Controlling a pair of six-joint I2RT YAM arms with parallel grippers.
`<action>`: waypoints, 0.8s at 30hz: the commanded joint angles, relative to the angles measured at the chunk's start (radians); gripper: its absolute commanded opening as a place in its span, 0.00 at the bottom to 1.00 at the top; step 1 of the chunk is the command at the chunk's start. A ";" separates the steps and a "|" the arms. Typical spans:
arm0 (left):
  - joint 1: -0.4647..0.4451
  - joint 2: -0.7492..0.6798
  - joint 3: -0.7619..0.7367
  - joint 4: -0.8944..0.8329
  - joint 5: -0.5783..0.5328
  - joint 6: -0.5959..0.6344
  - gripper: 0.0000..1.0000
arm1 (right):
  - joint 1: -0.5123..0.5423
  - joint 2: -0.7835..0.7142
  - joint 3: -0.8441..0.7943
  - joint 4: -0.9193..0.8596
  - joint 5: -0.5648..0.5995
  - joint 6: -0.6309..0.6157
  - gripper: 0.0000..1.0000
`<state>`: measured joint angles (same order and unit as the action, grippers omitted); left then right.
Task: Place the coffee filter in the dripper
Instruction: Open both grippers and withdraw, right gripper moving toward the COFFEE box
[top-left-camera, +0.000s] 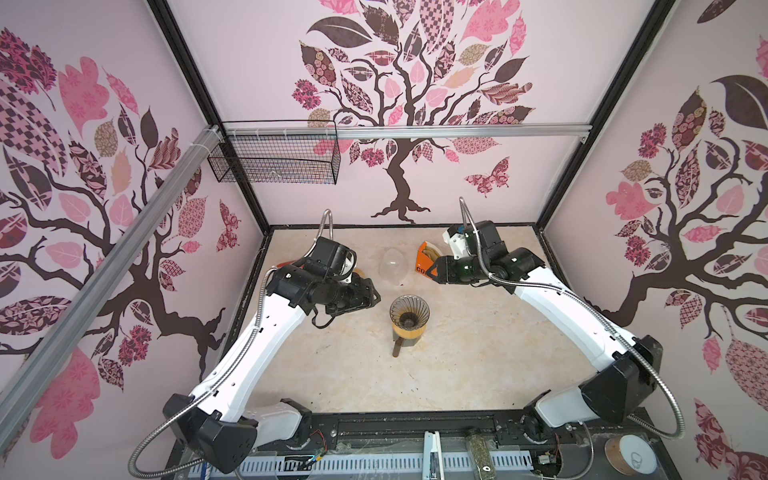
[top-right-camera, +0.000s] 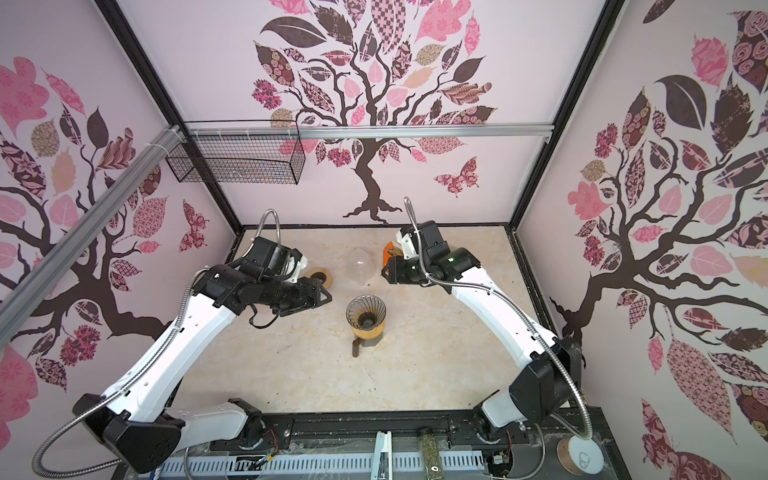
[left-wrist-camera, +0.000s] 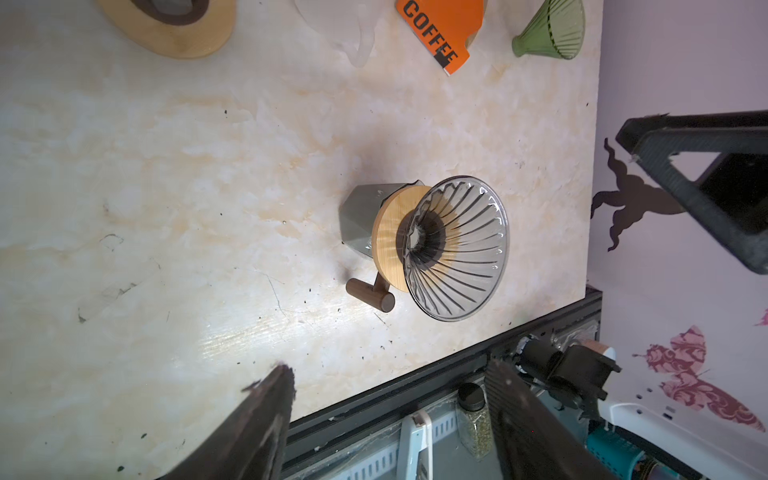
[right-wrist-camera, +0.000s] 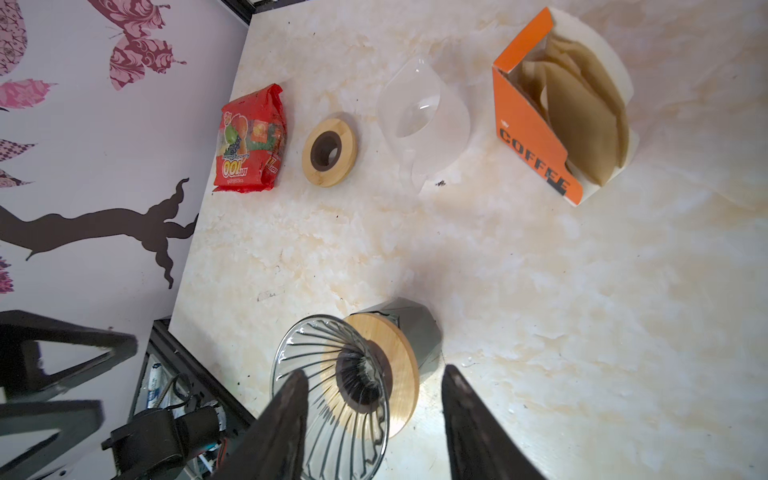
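Hovering over the marbled table (top-left-camera: 478, 353) between tree-patterned walls (top-left-camera: 257, 62), left gripper (left-wrist-camera: 388, 370) and right gripper (right-wrist-camera: 374, 372) gape empty.

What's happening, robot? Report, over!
Left gripper and right gripper open, empty. Ribbed smoky glass dripper empty; brown paper coffee filters in orange cardboard box. Clear plastic cone beside box, path looks free.

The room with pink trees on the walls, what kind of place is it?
Likely a robot test booth, not a kitchen: two robot arms flank a small walled-in table, with a glass dripper and an orange filter box.
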<state>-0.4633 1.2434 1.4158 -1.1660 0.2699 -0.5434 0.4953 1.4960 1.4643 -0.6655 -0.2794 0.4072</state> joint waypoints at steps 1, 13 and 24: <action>0.003 -0.044 0.035 -0.019 -0.041 0.062 0.86 | -0.022 0.042 0.058 -0.019 0.018 -0.013 0.62; -0.010 -0.159 -0.021 0.017 0.060 0.036 0.97 | -0.087 0.151 0.192 -0.057 0.070 -0.015 1.00; -0.113 -0.144 -0.111 0.084 -0.026 0.038 0.97 | -0.134 0.278 0.222 0.141 0.113 0.012 1.00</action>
<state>-0.5758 1.0840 1.3277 -1.1393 0.2806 -0.5007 0.3767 1.7218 1.6588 -0.6209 -0.1829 0.4194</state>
